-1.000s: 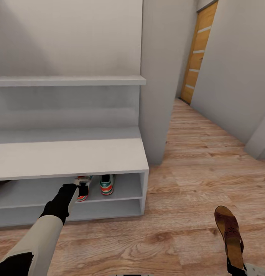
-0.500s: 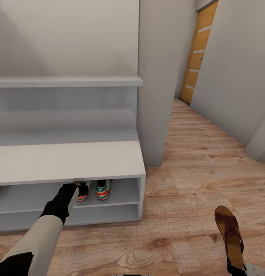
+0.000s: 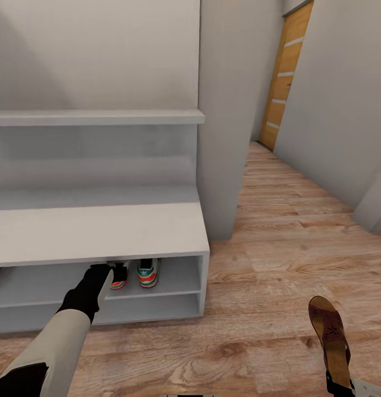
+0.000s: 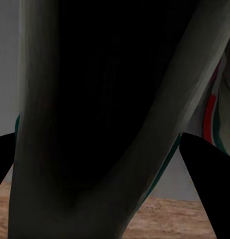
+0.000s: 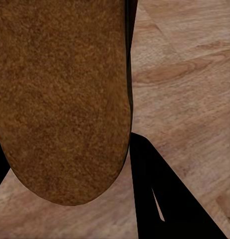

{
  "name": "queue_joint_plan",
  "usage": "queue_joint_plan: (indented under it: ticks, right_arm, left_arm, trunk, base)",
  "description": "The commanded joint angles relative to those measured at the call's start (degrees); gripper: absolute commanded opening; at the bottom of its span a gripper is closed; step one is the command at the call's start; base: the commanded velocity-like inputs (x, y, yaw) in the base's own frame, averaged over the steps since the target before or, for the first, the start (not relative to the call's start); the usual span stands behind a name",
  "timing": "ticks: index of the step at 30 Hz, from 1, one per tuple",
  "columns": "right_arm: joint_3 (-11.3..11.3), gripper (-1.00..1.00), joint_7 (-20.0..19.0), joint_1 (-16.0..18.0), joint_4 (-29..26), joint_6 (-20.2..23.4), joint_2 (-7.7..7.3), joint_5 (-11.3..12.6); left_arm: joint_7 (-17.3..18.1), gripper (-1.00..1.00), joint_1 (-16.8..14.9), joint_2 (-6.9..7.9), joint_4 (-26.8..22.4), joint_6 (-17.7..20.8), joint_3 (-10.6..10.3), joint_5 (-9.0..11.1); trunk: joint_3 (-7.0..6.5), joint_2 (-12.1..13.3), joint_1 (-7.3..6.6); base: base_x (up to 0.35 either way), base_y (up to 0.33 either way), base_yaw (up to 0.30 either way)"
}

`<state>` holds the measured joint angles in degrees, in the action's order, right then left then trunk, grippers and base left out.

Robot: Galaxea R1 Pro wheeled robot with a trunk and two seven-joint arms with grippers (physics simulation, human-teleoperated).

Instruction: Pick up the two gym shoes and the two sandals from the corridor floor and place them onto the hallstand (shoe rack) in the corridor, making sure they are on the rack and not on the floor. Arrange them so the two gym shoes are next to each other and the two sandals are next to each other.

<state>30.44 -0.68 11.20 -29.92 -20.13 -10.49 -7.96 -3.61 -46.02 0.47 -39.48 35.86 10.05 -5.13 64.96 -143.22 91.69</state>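
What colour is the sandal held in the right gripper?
Brown, with a darker brown strap: the sandal shows best in the head view.

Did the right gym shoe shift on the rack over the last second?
No. The right gym shoe slid left in the head view, but so did the hallstand edge by about as much, so the camera likely moved.
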Motion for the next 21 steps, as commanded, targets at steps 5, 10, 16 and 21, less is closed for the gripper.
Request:
queue_joint_plan:
  ticks: [5, 10, 16, 21]
  right_arm:
    - [0.3, -1.0, -0.1, 0.1, 0.1, -0.2, 0.03, -0.4]
    - [0.3, -1.0, -0.1, 0.1, 0.1, -0.2, 0.03, -0.4]
    - [0.3, -1.0, -0.1, 0.1, 0.1, -0.2, 0.03, -0.4]
    - [0.3, -1.0, -0.1, 0.1, 0.1, -0.2, 0.03, -0.4]
  left_arm:
    - [0.2, 1.0, 0.0, 0.0, 0.0, 0.3, 0.1, -0.6]
    - [0.2, 1.0, 0.0, 0.05, -0.1, 0.3, -0.1, -0.7]
    - [0.2, 1.0, 0.0, 0.24, -0.1, 0.3, -0.2, -0.7]
    - [0.2, 1.0, 0.0, 0.37, -0.1, 0.3, -0.2, -0.7]
  trunk:
    - [0.05, 0.0, -0.01]
    - [0.05, 0.0, -0.01]
    - [0.05, 0.0, -0.01]
    - [0.05, 0.0, -0.01]
  base:
    - [0.0, 0.0, 0.0]
    - [0.0, 0.0, 0.0]
    - [-0.135, 0.0, 0.0]
    - [-0.307, 0.0, 0.0]
